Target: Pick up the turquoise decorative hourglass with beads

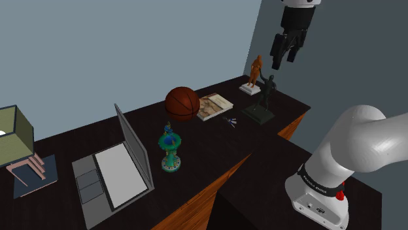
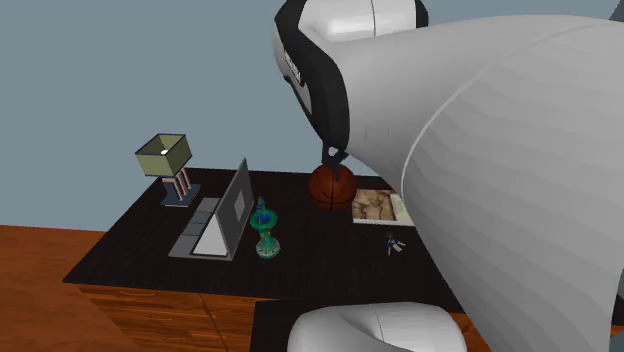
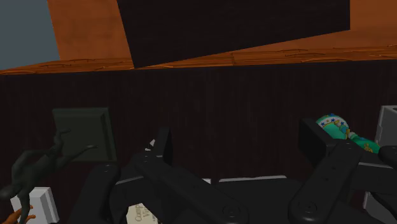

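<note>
Your hand (image 1: 285, 60) hangs high over the end of the bench (image 1: 72, 140) where two statues stand. Its two black fingers are spread wide and nothing is between them. I think that suits this moment. Up there it clears the orange figure (image 1: 256, 70) and the dark statue (image 1: 265, 97) below it, and wide fingers are ready to go around a thin thing.

The turquoise hourglass (image 1: 171, 151) is well apart from the hand. It stands upright on its round foot close to the front edge of the bench, the edge on the stand's side, about halfway along. The open laptop (image 1: 114, 171) is just beside it, toward the end where the lamp (image 1: 14, 134) stands. The brown ball (image 1: 182, 103) sits farther back, nearer the wall edge. A flat book (image 1: 215, 106) lies next to the ball, and some little things, maybe keys (image 1: 231, 121), lie just in front of the book.

There is bare bench beside the hourglass on the ball side, so I think you can come down from above there. The narrow middle looks like the best place to hold. The hourglass is tall and thin, so a bump could tip it, and the laptop screen is close.

The bench has a dark, almost black top and orange-brown wood sides. The walls are plain grey-blue. In the second exterior view a wooden floor (image 2: 40, 260) shows at the lower left.
</note>
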Robot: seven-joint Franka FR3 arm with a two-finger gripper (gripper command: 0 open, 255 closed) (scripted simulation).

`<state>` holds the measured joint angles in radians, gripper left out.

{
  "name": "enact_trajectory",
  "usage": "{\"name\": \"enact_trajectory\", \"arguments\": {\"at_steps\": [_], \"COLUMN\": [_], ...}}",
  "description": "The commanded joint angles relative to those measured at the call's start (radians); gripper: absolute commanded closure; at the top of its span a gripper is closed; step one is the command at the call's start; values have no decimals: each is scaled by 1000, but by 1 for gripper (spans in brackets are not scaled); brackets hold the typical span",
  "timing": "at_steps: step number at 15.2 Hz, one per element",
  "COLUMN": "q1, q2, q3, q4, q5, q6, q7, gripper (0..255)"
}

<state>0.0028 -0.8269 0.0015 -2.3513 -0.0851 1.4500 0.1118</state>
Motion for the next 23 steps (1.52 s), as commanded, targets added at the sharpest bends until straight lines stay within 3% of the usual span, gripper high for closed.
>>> {"name": "enact_trajectory", "arguments": {"at_steps": [1, 12, 23], "q1": [0, 59, 89], "q2": [0, 41, 347], "q3": [0, 118, 281], "q4": [0, -283, -368], "q5": [0, 120, 176], "q6": [0, 455, 986], "q7": [0, 156, 323], "gripper": [0, 0, 0]}}
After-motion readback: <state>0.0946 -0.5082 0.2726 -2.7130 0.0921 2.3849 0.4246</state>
